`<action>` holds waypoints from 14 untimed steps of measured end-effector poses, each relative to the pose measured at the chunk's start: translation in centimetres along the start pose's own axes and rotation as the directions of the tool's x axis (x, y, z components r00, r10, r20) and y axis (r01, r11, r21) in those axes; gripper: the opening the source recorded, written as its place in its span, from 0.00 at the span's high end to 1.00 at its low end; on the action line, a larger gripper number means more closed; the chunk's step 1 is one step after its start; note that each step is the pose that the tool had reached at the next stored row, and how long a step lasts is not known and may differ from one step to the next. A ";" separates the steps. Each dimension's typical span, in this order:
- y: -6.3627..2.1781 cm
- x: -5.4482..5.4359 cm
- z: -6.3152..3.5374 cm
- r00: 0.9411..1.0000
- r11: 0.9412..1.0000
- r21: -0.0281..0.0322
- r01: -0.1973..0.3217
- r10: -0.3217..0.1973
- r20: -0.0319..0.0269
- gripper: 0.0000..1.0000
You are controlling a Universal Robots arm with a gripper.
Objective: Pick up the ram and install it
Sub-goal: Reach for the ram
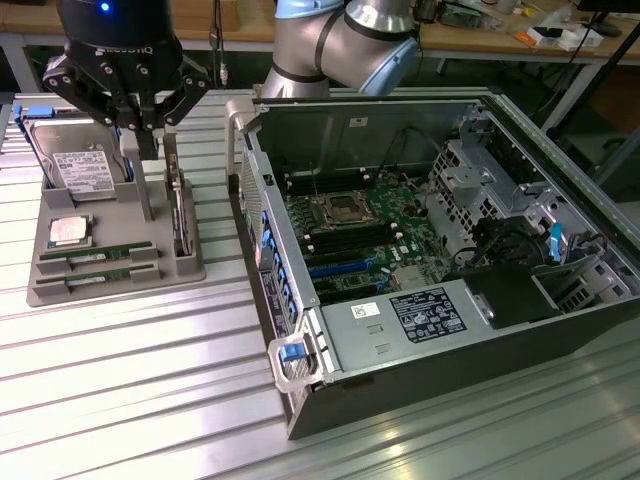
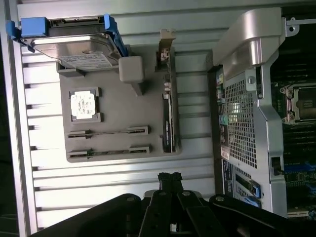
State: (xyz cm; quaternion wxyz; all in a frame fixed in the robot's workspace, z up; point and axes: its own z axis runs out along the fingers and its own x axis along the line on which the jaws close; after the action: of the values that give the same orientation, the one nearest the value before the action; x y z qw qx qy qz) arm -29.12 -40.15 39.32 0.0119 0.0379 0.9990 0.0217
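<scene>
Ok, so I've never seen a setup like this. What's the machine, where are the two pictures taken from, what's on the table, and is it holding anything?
It's a robot arm ending in a gripper, a kind of claw. One picture comes from a camera standing off the arm. The other comes from a camera on the wrist, looking past the gripper. On the slatted table sit a grey tray and an open computer case. The tray carries a hard drive, a processor chip, two ram sticks and an upright card. The gripper is shut, holds nothing and hangs by the tray.
</scene>
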 end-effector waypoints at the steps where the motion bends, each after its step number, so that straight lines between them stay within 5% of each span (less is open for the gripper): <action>1: -0.04 0.4 -0.02 1.000 1.000 0.000 0.000 0.000 0.000 0.89; 14: -0.43 4.8 -0.12 1.000 1.000 0.000 0.000 0.000 -0.004 0.89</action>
State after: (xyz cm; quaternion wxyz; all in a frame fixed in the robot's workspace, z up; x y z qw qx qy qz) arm -33.98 -40.21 39.31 0.0100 0.0379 0.9990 0.0216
